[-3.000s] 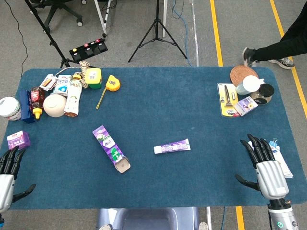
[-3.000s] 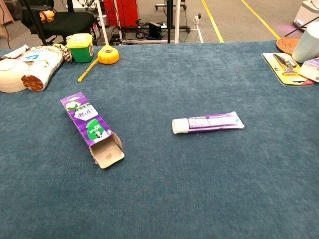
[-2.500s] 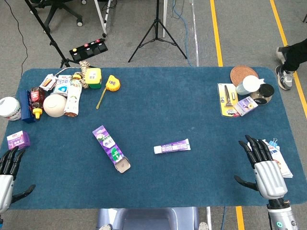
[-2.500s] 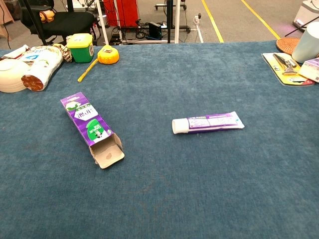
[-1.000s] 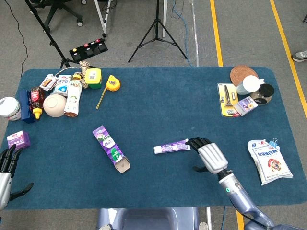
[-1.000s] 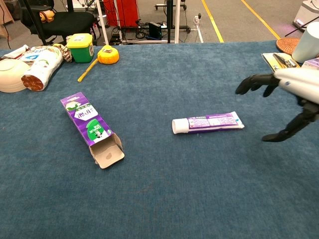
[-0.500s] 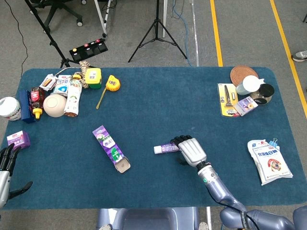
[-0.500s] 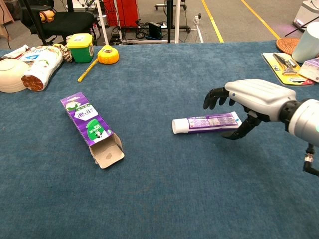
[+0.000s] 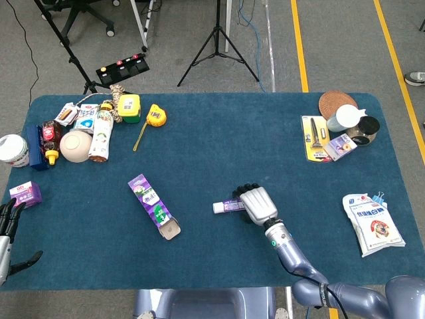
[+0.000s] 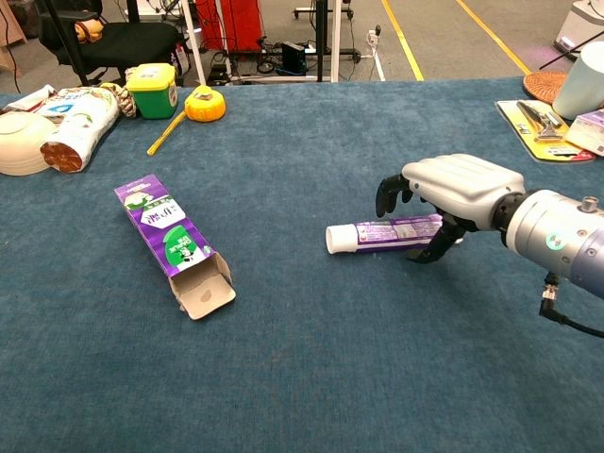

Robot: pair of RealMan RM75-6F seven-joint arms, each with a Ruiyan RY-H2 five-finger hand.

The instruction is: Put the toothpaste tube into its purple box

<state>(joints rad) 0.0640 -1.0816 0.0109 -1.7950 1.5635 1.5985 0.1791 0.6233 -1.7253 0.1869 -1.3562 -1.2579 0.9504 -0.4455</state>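
Observation:
The purple and white toothpaste tube (image 9: 224,206) (image 10: 377,233) lies flat mid-table, cap end pointing left. My right hand (image 9: 257,205) (image 10: 455,192) arches over its right end, fingers curled down on the far side and thumb on the near side; no firm grip on it shows. The tube's tail is hidden under the hand. The purple box (image 9: 151,203) (image 10: 168,235) lies flat to the left, its open flap end (image 10: 204,293) toward the near edge. My left hand (image 9: 8,236) hovers at the table's near left corner, fingers spread and empty.
Clutter fills the far left: a bowl (image 9: 75,145), a green tub (image 10: 154,88), a yellow tape measure (image 9: 155,115). A small purple carton (image 9: 25,193) sits near my left hand. A razor pack (image 9: 314,137) and cup stand far right; a white packet (image 9: 372,222) lies near right.
My right hand has swept left from the table's right edge and come down over the tube's right end. The tube and box have not moved. The left hand barely moved.

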